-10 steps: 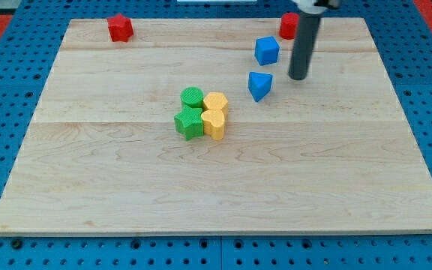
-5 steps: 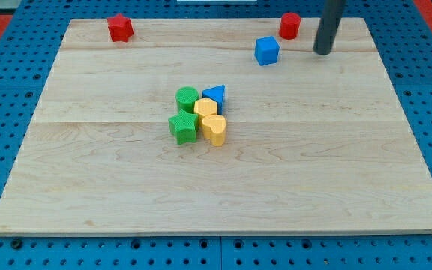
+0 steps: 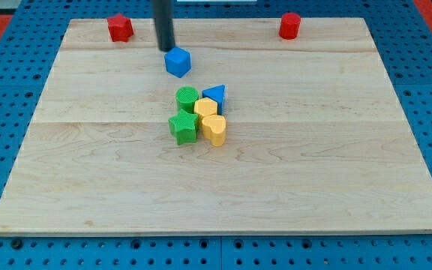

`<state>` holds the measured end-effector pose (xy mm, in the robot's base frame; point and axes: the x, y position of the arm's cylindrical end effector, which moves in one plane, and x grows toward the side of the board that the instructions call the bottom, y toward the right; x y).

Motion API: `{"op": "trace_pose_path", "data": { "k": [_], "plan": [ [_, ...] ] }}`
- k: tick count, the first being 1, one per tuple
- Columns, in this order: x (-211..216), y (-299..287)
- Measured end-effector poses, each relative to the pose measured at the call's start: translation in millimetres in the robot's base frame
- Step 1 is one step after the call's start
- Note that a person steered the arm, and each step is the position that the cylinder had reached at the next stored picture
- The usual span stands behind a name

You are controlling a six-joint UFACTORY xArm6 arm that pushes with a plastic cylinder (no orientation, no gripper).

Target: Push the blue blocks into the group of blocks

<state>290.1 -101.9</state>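
Observation:
A blue cube [image 3: 177,61] lies on the wooden board [image 3: 336,165], above the group and apart from it. My tip [image 3: 165,48] stands just up and left of the cube, close to it or touching it. The group sits at the board's middle: a green cylinder [image 3: 187,97], a green star [image 3: 184,126], a yellow block [image 3: 205,107], a yellow heart [image 3: 214,128] and a blue triangular block [image 3: 214,94] pressed against the group's upper right.
A red block [image 3: 120,28] lies near the board's top left edge. A red cylinder [image 3: 289,25] stands near the top right edge. A blue pegboard [image 3: 6,90] surrounds the board.
The blue triangular block went from right of the group into its upper right side. The blue cube slid left to above the group. My tip moved from the right to the cube's upper left.

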Motion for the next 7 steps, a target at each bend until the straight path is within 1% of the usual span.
{"op": "trace_pose_path", "data": {
  "k": [1, 2, 3, 4, 5, 6, 7],
  "plan": [
    [60.7, 19.7],
    [46.3, 9.4],
    [3.4, 9.6],
    [11.9, 40.5],
    [72.8, 43.8],
    [49.3, 52.1],
    [33.5, 116.0]
  ]
}}
